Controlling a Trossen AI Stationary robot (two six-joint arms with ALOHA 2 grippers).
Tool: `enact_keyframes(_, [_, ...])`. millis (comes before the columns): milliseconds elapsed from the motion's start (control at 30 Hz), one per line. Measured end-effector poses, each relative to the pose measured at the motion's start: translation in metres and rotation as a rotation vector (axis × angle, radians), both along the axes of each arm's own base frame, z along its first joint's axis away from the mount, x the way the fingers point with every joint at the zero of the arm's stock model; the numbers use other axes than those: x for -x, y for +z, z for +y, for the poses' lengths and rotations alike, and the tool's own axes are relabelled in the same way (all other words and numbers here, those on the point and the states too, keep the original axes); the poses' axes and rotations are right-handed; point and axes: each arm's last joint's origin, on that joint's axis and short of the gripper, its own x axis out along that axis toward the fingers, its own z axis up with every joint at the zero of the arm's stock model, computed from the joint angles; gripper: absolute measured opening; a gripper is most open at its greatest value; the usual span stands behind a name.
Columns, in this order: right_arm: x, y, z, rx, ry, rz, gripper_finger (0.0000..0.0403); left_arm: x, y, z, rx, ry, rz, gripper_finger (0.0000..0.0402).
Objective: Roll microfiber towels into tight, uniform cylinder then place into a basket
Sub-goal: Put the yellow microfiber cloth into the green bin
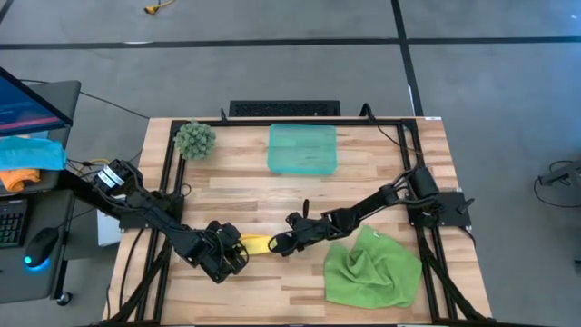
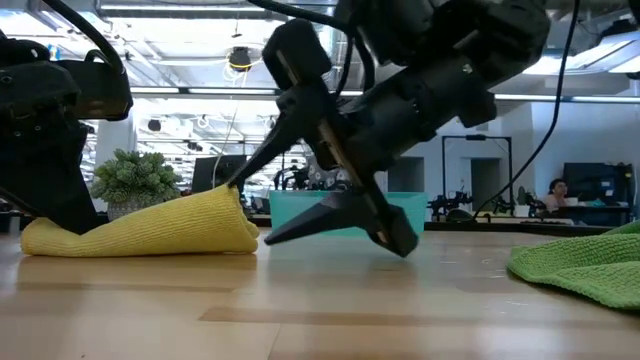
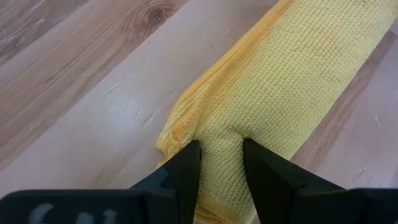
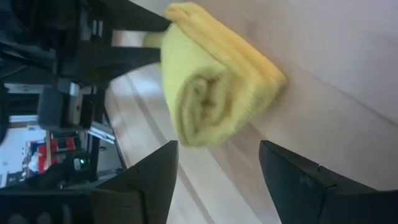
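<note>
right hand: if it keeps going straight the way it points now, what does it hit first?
Most likely the rolled yellow towel. The right hand is open, and the roll's spiral end sits straight ahead between its fingers. The left hand, gripping the roll's far end, comes next. The gap is hard to judge.

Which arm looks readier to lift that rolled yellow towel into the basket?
Probably the left. Its gripper already pinches one end of the yellow towel, while the right gripper sits open at the other end, holding nothing. The basket lies across the table.
</note>
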Motion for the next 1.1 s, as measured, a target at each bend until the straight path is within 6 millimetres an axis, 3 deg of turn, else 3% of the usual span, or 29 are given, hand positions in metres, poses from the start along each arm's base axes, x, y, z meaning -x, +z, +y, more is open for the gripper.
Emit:
enact_keyframes(800, [-0.007,-0.001,-0.006,0.038,-0.078,-0.028,0.0249,-0.001,0.000,-0.001,0.040,0.063,-0.030,0.0118])
enact_keyframes(1100, [-0.008,-0.002,-0.010,0.039,-0.088,-0.023,0.0249,-0.015,0.002,0.007,0.057,0.058,-0.070,0.0118])
